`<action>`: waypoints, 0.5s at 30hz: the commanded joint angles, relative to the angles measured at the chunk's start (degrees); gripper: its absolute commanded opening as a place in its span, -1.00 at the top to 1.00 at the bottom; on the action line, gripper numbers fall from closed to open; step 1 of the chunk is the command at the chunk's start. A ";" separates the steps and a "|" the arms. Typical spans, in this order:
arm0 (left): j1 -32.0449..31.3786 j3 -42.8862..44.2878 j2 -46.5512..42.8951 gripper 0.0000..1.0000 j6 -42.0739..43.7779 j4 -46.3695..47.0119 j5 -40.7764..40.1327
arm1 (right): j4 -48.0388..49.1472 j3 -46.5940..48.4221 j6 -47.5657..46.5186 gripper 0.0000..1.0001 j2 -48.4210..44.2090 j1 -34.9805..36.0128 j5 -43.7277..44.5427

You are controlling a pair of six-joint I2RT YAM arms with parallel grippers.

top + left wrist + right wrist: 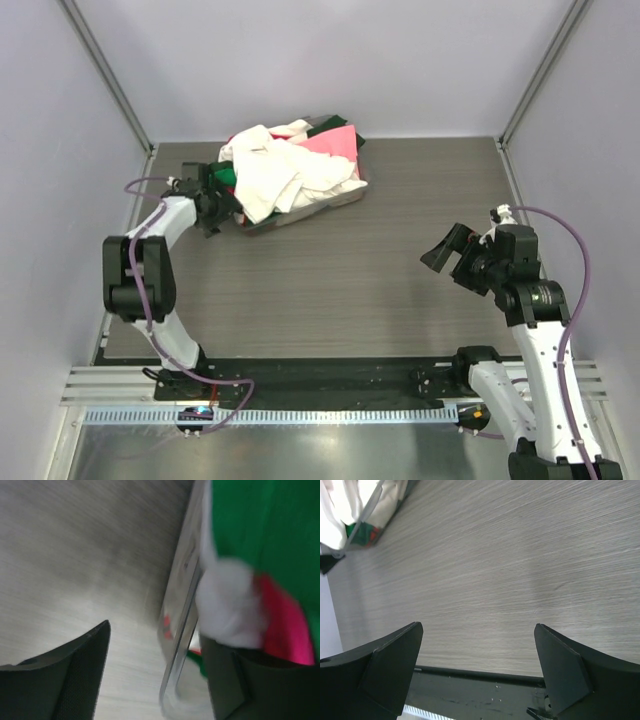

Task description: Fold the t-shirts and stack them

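Observation:
The t-shirts (290,170) lie crumpled in a heap in a shallow tray (292,217) at the back of the table: white (275,178) on top, pink (335,142) behind, green (226,177) at the left. My left gripper (213,208) is at the tray's left end. In the left wrist view this gripper (155,632) is open with the tray rim (182,615) between its jaws. Its right finger (240,680) sits just under white cloth (225,605), beside green (265,530) and pink (285,625) fabric. My right gripper (447,252) hangs open over the bare table at the right, holding nothing.
The grey wood-grain table (340,280) is closed in by pale walls on three sides. A black strip (470,690) and the arm bases run along the near edge. The tray and shirts (360,505) show at the top left of the right wrist view.

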 commanded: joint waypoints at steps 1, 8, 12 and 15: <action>-1.07 6.66 4.54 -0.41 -1.23 2.87 0.55 | 1.82 1.03 -3.93 -0.99 1.38 0.08 -4.52; -2.04 12.22 11.32 1.00 -5.26 -0.99 0.02 | 1.47 -0.02 -4.12 -0.99 -0.54 0.88 -4.52; -0.38 3.11 4.05 1.00 -13.15 -5.37 -7.00 | 1.56 0.06 -2.97 -0.99 -1.51 0.79 -3.38; 4.10 -7.42 -6.06 1.00 -20.19 -6.97 -9.30 | 1.20 -0.37 -2.53 -0.99 -2.13 0.88 -3.03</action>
